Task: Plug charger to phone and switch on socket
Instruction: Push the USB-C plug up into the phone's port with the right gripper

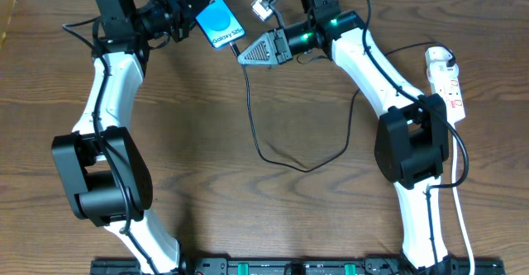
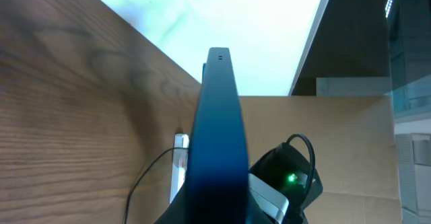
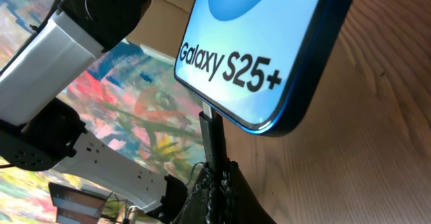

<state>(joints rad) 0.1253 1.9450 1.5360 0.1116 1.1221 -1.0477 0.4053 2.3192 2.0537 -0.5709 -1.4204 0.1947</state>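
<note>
My left gripper is shut on the phone and holds it above the table's far edge, its blue screen tilted toward my right arm. In the left wrist view the phone shows edge-on between the jaws. My right gripper is shut on the charger's connector. The black tip meets the phone's lower edge just below the "Galaxy S25+" text. I cannot tell how deep the tip sits. The black cable loops across the table. The white socket lies at the far right.
A small grey-white camera with a cable sits on the right arm's wrist. The socket's white cord runs down the right side. The right arm's elbow is beside the socket.
</note>
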